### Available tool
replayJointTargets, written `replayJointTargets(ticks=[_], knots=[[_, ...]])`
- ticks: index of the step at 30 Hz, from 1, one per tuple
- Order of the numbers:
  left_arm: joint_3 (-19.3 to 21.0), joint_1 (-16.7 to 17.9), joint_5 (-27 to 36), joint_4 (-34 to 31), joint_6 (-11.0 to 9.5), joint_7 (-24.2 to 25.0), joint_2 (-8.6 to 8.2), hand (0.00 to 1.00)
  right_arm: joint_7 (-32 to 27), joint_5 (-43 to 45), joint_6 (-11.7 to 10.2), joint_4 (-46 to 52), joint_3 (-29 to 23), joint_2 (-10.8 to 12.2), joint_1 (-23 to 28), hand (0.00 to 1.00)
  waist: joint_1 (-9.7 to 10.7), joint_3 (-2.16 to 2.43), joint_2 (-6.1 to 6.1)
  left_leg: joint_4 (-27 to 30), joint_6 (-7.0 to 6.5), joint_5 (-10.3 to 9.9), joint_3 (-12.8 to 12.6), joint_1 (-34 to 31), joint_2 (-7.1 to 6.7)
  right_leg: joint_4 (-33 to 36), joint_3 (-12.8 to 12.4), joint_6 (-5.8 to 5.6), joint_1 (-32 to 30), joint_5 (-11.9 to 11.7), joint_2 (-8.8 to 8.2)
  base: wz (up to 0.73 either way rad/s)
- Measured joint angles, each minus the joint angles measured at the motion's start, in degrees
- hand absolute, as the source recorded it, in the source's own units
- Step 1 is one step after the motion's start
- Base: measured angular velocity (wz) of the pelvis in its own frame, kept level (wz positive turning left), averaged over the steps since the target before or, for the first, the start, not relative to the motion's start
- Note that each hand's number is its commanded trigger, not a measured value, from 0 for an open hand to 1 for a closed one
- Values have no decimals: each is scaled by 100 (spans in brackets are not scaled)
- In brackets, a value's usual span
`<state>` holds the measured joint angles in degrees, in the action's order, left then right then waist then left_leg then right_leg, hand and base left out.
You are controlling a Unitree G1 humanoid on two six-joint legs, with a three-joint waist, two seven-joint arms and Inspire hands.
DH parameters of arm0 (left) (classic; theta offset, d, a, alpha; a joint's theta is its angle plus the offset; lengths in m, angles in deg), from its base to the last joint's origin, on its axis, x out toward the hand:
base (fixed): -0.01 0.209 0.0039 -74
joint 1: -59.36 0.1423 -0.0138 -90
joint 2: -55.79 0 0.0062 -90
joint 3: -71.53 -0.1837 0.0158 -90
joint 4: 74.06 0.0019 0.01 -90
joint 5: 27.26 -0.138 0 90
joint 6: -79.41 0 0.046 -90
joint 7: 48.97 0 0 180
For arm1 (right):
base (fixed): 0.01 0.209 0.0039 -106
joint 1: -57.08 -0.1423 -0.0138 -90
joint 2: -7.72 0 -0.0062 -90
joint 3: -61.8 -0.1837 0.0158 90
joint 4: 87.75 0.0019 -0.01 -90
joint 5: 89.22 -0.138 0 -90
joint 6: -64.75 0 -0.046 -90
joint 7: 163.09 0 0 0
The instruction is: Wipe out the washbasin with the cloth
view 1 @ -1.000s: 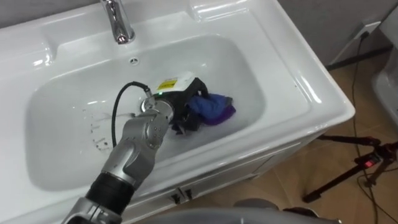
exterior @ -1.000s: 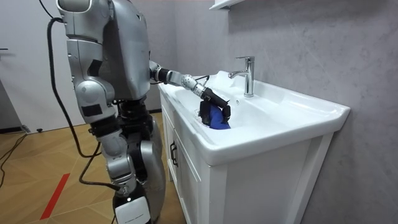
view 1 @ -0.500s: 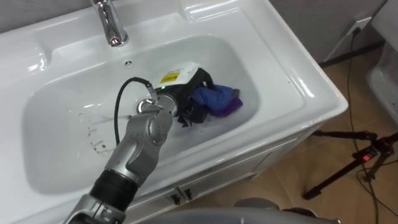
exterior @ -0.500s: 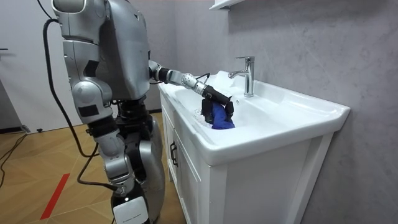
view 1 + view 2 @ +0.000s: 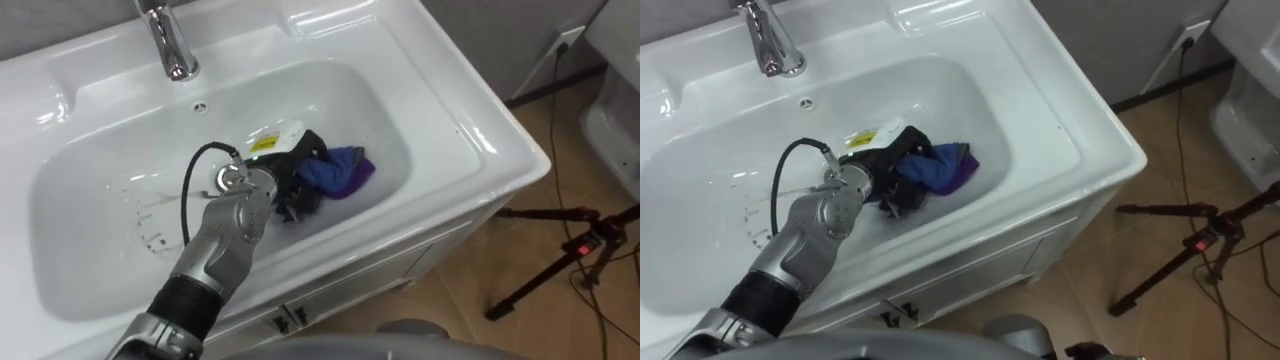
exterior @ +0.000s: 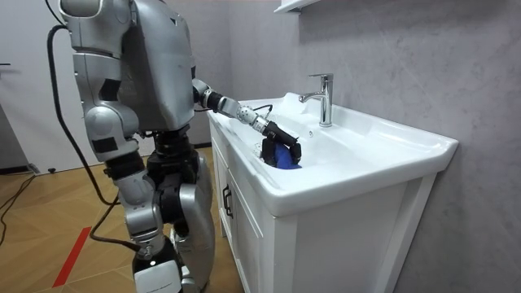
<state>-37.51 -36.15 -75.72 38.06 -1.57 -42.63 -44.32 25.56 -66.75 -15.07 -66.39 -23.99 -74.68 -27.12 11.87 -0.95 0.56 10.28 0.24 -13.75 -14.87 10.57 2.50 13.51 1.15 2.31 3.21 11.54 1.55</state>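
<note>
The white basin (image 5: 105, 255) is set in a vanity top, with a chrome tap (image 5: 166, 42) at its far edge. My left arm reaches in from the lower left. My left hand (image 5: 288, 165), black with a yellow label on its back, rests on the basin's bottom right of centre. Its fingers are curled on a blue-purple cloth (image 5: 337, 171) that bunches out to the right of the hand and touches the basin floor. In the room view the left hand (image 6: 277, 142) holds the cloth (image 6: 282, 158) low inside the bowl.
Thin dark marks (image 5: 150, 215) lie on the basin floor left of the hand. An overflow hole (image 5: 200, 106) sits below the tap. On the wooden floor to the right stands a black tripod (image 5: 560, 262). I stand close against the white cabinet (image 6: 244, 236).
My left hand drew the cloth back a little, down and toward the basin's near side, after nudging it farther in. My body leaned slightly to the room view's left.
</note>
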Motion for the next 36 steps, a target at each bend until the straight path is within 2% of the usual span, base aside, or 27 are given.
replayJointTargets(ticks=[4, 11, 13, 17, 20, 23, 25, 28, 31, 35, 36], knots=[[337, -56, 18, 569, -40, -262, -32, 100, -1, 27, 213, 46, -111, -11, 101, 0, -114, 58, 4, 1, 0, 0, -79, 71, 16, 40, -123, 11, -1, -10, 58, -18], [733, -116, 52, 1118, -80, -504, -95, 100, 25, 87, 373, 58, -333, -13, 136, 0, -139, 87, -28, -80, 12, 7, -89, 159, 33, 60, -144, 22, 11, -51, 101, -3], [909, -107, 52, 1269, -82, -590, -100, 100, 26, 156, 417, 73, -333, -12, 150, 0, -196, 88, -25, -81, 15, 9, -156, 223, 44, 132, -252, 32, 12, -52, 135, -24], [1209, -89, -16, 1391, -82, -601, -97, 100, 39, 370, 567, 157, -442, -2, 278, 0, -280, 96, -14, -82, 36, 19, -171, 252, 79, 131, -284, 67, 44, -73, 156, -8], [1458, -32, -131, 1475, -59, -601, -20, 100, 29, 658, 711, 225, -719, -11, 329, 0, -292, 109, -39, -105, 75, 22, -178, 300, 105, 133, -282, 87, 83, -80, 202, 0], [1640, 4, -220, 1557, -42, -641, 182, 100, 24, 737, 752, 240, -909, -8, 318, 0, -336, 131, -70, -197, 132, 10, -152, 301, 147, 134, -273, 131, 51, -108, 259, -1], [1890, 48, -441, 1745, -35, -792, 317, 100, 18, 770, 827, 237, -1050, -13, 324, 0, -416, 176, -133, -204, 173, 4, -153, 294, 190, 127, -267, 170, 52, -128, 300, -4], [2003, 58, -621, 1982, -32, -974, 495, 100, 13, 840, 854, 235, -1152, -86, 246, 0, -450, 219, -184, -194, 220, 30, -124, 302, 215, 119, -242, 213, 49, -141, 325, 0], [2150, 98, -861, 2148, -22, -1093, 513, 100, -47, 921, 854, 262, -1231, -160, 179, 0, -462, 233, -307, -159, 236, 41, -47, 301, 225, 129, -233, 249, 56, -136, 314, -3], [2358, 222, -1073, 2183, 12, -1204, 527, 100, -62, 935, 850, 261, -1234, -185, 208, 0, -492, 231, -380, -104, 282, 75, -29, 296, 244, 131, -227, 292, 77, -115, 325, -1], [2405, 249, -1170, 2183, 15, -1239, 549, 100, -67, 935, 844, 246, -1236, -190, 230, 0, -565, 232, -397, -99, 287, 78, -33, 297, 257, 132, -243, 309, 70, -114, 343, -9]])
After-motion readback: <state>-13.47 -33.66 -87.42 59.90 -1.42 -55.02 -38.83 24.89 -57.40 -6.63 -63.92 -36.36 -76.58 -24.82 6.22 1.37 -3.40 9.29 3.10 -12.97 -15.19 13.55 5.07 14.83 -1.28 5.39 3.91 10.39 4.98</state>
